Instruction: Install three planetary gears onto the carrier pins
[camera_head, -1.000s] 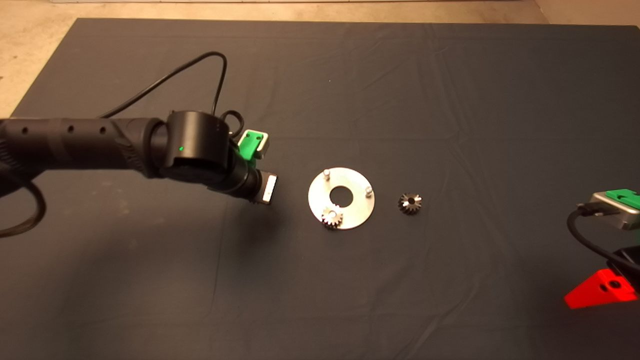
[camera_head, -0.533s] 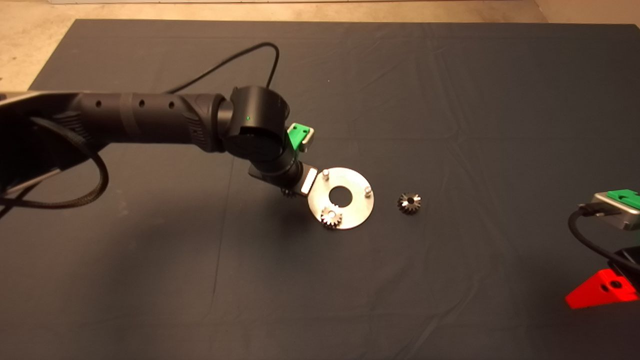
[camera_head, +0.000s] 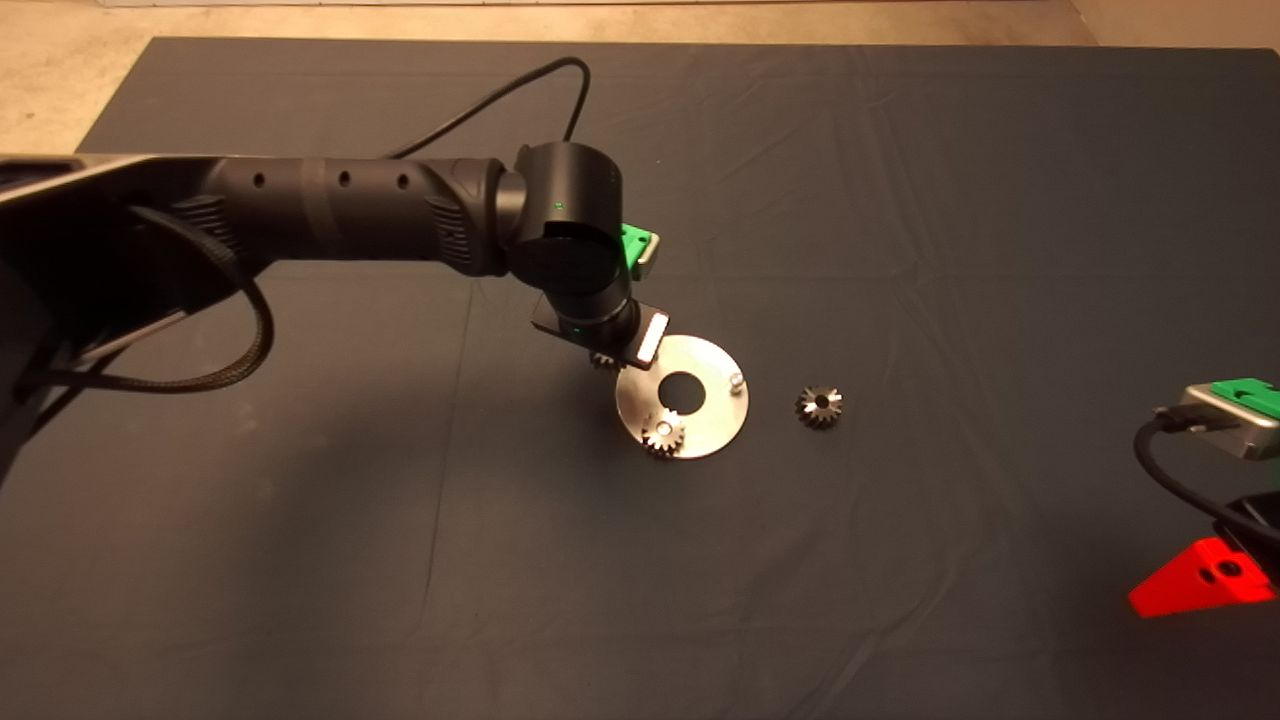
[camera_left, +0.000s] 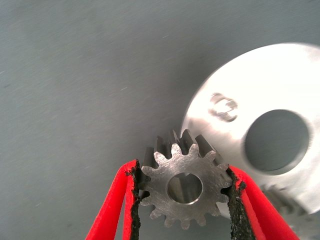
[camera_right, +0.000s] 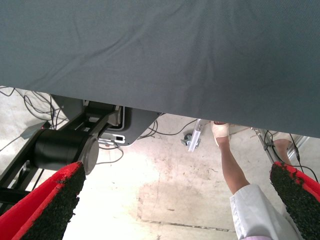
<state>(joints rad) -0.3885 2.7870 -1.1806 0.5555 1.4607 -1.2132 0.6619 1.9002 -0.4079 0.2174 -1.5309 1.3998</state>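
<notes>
My left gripper is shut on a silver planetary gear, gripped by its teeth between both pads. It hangs over the mat at the far left rim of the shiny carrier disc. The gear's edge peeks out under the wrist in the head view. In the left wrist view the disc lies just beyond the gear, with one bare pin close by. That pin is hidden under the wrist in the head view. A second silver gear sits on the near pin. Another pin stands bare. The darker gear lies on the mat right of the disc.
My right gripper is parked at the mat's lower right edge, its fingers wide open over the floor. A person's leg and a robot base show below the mat edge. The left arm's cable loops above the wrist.
My left arm has swung right and away from me with the gear, from left of the disc to its far left rim, and now covers the far pin. The right arm has not moved.
</notes>
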